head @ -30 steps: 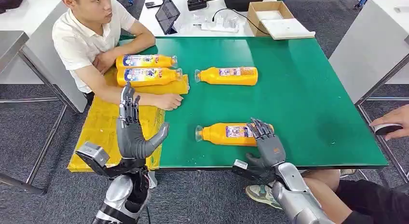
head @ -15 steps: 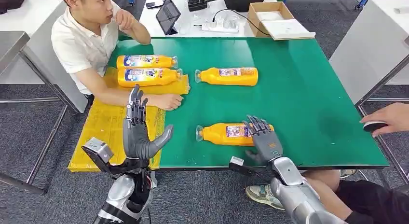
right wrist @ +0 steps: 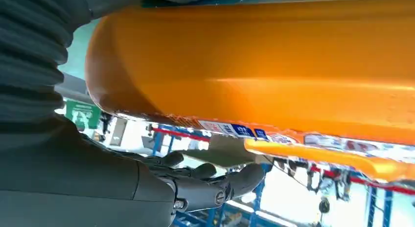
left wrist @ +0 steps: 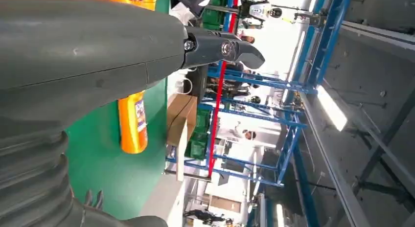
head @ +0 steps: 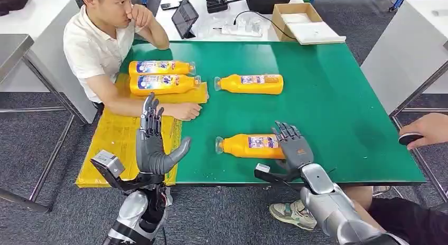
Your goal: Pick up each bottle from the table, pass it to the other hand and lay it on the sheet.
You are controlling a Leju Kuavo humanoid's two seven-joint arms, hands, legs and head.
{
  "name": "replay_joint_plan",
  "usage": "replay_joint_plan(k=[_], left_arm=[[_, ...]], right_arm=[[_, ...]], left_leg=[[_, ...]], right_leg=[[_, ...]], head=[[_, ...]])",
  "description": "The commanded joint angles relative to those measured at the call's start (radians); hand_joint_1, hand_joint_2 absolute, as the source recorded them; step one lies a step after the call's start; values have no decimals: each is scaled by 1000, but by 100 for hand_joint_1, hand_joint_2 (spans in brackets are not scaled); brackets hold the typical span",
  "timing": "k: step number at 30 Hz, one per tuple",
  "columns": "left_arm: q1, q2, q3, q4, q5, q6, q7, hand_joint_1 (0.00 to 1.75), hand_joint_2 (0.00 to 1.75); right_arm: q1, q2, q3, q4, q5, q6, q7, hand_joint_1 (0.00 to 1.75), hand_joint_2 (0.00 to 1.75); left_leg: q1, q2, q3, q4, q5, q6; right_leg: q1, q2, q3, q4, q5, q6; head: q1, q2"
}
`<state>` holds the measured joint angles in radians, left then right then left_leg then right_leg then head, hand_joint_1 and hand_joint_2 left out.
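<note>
Bottle (head: 248, 145) near table (head: 338, 123) front edge, right hand (head: 293, 147) fingers spread over its base, left hand (head: 153, 144) fingers apart, holding nothing

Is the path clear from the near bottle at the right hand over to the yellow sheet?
Not fully. The near bottle lies under the right hand. On the yellow sheet, a person's forearm rests across the middle, and two bottles fill the far end. The near part is bare.

A person in a white short-sleeved shirt (head: 92, 49) sits beyond the left hand; an open brown cardboard box (head: 296, 15) lies far beyond the right hand.
</note>
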<state>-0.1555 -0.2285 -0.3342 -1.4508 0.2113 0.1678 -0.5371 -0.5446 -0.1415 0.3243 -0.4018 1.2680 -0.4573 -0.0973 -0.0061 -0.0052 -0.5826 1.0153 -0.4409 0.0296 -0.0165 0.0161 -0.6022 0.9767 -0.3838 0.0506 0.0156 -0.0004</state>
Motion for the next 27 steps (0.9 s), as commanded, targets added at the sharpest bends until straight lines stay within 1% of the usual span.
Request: replay_joint_plan(k=[1,2,3,4,6,7,8,9,10,11,12,13,14,15,17,18,19,20,21,23,24,26,27], left_arm=[[-32,18,-8,46,4,1,3,0,175],[-32,18,-8,46,4,1,3,0,175],[-33,18,-8,47,4,1,3,0,175],[-34,18,-7,48,4,1,3,0,175],[-34,19,-6,48,4,1,3,0,175],[-34,20,-4,48,4,1,3,0,175],[-34,20,-3,48,4,1,3,0,175],[-34,20,-2,50,3,0,4,0,175],[-35,20,-2,51,3,-1,5,0,175],[-35,21,-2,51,3,-1,5,0,175],[-35,21,-2,52,3,-2,5,0,175],[-36,21,-1,53,3,-2,5,0,175],[-37,22,0,52,3,-3,5,0,175],[-37,23,0,51,3,-4,5,0,175],[-39,24,1,53,3,-8,2,0,175],[-40,24,1,55,4,-11,-1,0,175],[-40,24,2,58,5,-12,-5,0,175],[-39,24,3,58,6,-12,-7,0,175],[-37,25,4,56,5,-9,-11,0,175],[-32,25,4,53,1,-3,-16,0,175],[-27,25,5,47,-6,5,-22,0,175],[-23,25,4,44,-8,8,-23,0,175],[-23,25,4,44,-8,8,-23,0,175]], right_arm=[[16,-17,30,122,7,117,16,3,175],[16,-17,30,122,7,117,16,82,175],[14,-16,28,127,3,144,16,166,175],[12,-19,26,128,-4,185,9,173,175],[11,-20,23,130,-7,198,11,173,175],[12,-20,23,130,-6,208,25,159,175],[11,-19,20,134,-8,225,40,141,175],[10,-18,19,139,-7,262,59,106,175],[11,-20,22,138,-5,275,58,96,175],[12,-21,21,138,-5,274,57,96,175],[15,-23,17,135,-10,274,49,124,175],[19,-24,6,134,-22,278,44,141,175],[20,-25,4,135,-26,285,34,173,175],[22,-26,-4,132,-36,289,16,175,175],[37,-15,-87,120,-136,292,-77,175,175],[44,-6,-133,115,-193,303,-117,175,175],[49,6,-173,110,-243,293,-162,175,175],[53,13,-188,103,-263,256,-182,175,175],[55,27,-215,92,-294,210,-212,175,175],[52,36,-223,89,-307,201,-223,175,175],[56,42,-239,77,-329,185,-242,175,175],[59,46,-250,71,-344,171,-256,175,175],[59,46,-250,71,-344,171,-256,175,175]], left_leg=[[1,-4,2,0,0,-1],[1,-4,4,0,-1,0],[2,-6,1,-1,-2,-2],[1,-4,3,-1,-2,-1],[1,-5,2,-2,-1,-1],[1,-3,4,-2,-2,0],[1,-3,5,-3,-1,2],[2,-4,5,-4,0,1],[2,-3,6,-2,-1,2],[1,-4,7,-2,-1,2],[2,-6,5,-2,0,2],[2,-7,6,0,-1,2],[2,-7,7,-1,-1,3],[2,-10,6,-2,0,2],[1,-9,9,-2,-2,3],[2,-11,7,-3,-1,2],[2,-9,10,-2,-2,3],[2,-8,10,-2,-3,3],[2,-10,10,-4,-2,3],[2,-6,9,-3,-3,4],[2,-7,9,-5,-2,3],[2,-5,8,-2,-4,4],[2,-5,8,-3,-4,3]], right_leg=[[2,-5,0,-2,-1,-2],[1,-5,-4,-1,-3,-1],[2,-7,-5,-3,-3,-1],[2,-5,-4,-3,-4,1],[2,-6,-4,-5,-3,1],[1,-4,-2,-5,-3,1],[1,-4,8,-6,-1,-1],[2,-6,8,-6,0,0],[2,-5,10,-5,0,1],[1,-6,10,-5,0,2],[2,-8,9,-7,0,1],[2,-8,2,-5,-2,2],[2,-7,3,-6,-4,2],[2,-9,3,-8,-3,1],[1,-8,6,-7,-5,3],[2,-10,5,-9,-5,2],[2,-8,7,-8,-5,3],[2,-7,8,-8,-4,5],[2,-9,8,-10,-4,4],[2,-5,12,-9,-4,5],[2,-6,17,-11,-3,4],[2,-4,16,-7,-4,6],[2,-5,16,-9,-4,5]], head=[[0,0],[0,0],[0,0],[0,0],[0,0],[0,0],[0,0],[0,0],[0,0],[0,0],[0,0],[0,0],[0,0],[0,0],[0,0],[0,0],[0,0],[0,0],[0,0],[0,0],[0,0],[0,0],[0,0]])
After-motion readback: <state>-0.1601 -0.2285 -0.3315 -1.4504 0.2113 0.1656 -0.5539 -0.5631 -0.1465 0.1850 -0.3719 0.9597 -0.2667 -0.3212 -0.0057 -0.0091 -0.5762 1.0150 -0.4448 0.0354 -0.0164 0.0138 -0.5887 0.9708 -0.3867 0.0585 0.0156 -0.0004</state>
